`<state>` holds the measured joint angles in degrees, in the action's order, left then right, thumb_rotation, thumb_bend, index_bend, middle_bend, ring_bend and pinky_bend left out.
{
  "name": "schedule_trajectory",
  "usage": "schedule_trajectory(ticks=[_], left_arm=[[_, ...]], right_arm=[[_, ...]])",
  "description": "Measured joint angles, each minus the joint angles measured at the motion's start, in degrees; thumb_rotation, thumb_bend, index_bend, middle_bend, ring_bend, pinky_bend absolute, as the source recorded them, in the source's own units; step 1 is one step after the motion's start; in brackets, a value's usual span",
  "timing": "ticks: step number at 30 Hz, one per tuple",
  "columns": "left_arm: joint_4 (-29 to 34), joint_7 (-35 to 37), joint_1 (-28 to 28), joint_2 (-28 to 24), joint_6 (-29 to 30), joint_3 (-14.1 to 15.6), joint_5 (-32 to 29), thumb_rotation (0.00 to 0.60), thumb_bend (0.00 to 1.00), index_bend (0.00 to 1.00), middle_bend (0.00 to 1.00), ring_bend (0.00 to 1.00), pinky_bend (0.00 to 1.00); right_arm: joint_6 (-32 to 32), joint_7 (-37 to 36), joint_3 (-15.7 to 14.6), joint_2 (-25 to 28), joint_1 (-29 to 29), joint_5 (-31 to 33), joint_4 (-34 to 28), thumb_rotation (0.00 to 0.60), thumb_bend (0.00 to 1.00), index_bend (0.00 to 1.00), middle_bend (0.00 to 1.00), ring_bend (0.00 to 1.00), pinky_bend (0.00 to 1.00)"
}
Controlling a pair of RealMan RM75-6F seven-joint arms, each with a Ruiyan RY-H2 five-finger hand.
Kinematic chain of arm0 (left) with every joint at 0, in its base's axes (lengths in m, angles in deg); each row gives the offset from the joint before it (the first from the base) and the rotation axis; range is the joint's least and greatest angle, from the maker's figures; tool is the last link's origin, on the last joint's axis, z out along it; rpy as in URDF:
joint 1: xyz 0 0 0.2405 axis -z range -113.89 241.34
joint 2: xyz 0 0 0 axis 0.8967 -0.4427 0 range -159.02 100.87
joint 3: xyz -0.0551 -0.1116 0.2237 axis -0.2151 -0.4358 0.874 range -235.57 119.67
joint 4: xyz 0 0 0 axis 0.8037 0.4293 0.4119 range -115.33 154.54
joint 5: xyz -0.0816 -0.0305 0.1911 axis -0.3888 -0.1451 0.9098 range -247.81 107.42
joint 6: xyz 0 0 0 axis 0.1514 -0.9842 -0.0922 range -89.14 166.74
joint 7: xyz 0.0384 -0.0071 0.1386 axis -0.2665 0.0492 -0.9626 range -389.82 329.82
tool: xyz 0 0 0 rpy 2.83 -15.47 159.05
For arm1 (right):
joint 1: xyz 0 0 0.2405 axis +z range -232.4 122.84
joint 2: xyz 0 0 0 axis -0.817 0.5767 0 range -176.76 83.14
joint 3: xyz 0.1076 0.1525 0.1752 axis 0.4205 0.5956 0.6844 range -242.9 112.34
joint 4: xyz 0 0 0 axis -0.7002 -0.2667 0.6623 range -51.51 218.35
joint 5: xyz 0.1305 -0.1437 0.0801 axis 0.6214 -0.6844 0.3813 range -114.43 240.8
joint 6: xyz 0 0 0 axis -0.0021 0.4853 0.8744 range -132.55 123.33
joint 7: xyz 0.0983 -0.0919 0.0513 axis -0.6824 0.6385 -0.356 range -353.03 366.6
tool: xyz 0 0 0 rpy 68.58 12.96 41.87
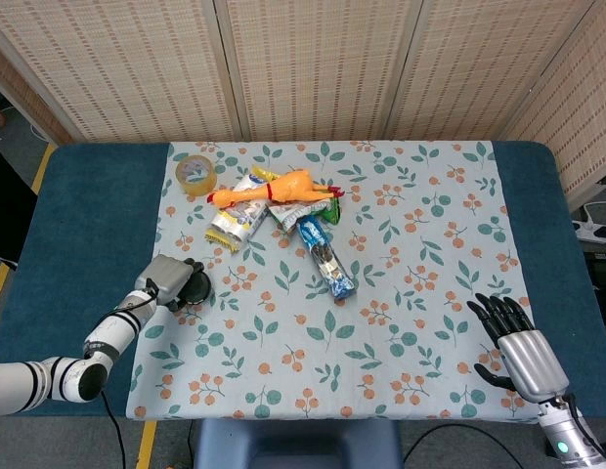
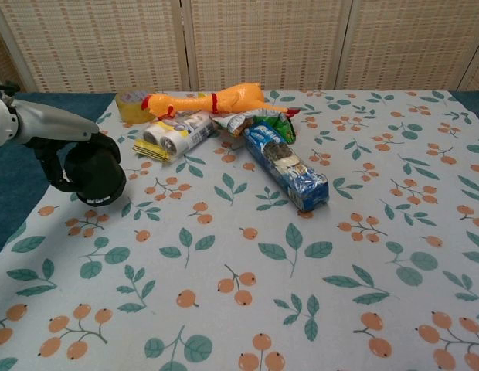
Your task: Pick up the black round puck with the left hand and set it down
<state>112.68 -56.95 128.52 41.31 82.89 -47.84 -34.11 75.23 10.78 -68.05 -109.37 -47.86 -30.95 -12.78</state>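
My left hand (image 2: 66,166) grips the puck (image 2: 96,176), lifted just off the worktop (image 1: 88,210) near the cloth's (image 2: 247,255) left edge. My right hand (image 1: 518,347) idles with fingers apart, holding nothing, at the near right corner. Rubber chicken (image 2: 212,99) and packets (image 2: 286,166) lie well apart from the puck.

I can't read any text from either camera. The blue snack packet (image 2: 286,165) in the middle of the desk has printing on its wrapper, but it is too small and blurred for me to make out. The same goes for the white packet (image 2: 178,129) beside the rubber chicken (image 2: 212,100) and the green packet (image 2: 272,122) in front of it.
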Motion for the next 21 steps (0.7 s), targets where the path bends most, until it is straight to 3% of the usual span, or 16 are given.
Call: schedule_trajectory(ticks=[7,13,16,21], left_arm=[[7.3,0.0,-0.6,-6.7,4.7,-2.4,1.4,0.6,0.8,0.79,0.86,0.8,1.0],[14.8,2.2,-1.2,-12.6,5.8,-6.6,2.7,0.6,0.8,0.79,0.86,0.81,1.0],[13.1,2.6,-1.4,-11.0,2.5,-6.0,2.0,0.6,0.8,0.79,0.86,0.81,1.0],[3.0,3.0,-1.5,-3.4,-6.8,-2.9,-1.3,0.6,0.8,0.79,0.86,0.81,1.0]], right_arm=[[-0.1,-0.1,-0.1,0.1,0.0,-0.2,-0.1,0.6,0.11,0.0,0.0,0.0,0.0],[0.1,-0.1,-0.1,0.1,0.0,-0.3,-0.1,0.6,0.11,0.0,0.0,0.0,0.0],[-0.3,0.0,-0.3,0.0,0.1,-0.4,-0.1,0.6,0.11,0.0,0.0,0.0,0.0],[-0.3,-0.3,-0.4,0.1,0.1,-0.6,-0.1,0.6,0.11,0.0,0.0,0.0,0.0]])
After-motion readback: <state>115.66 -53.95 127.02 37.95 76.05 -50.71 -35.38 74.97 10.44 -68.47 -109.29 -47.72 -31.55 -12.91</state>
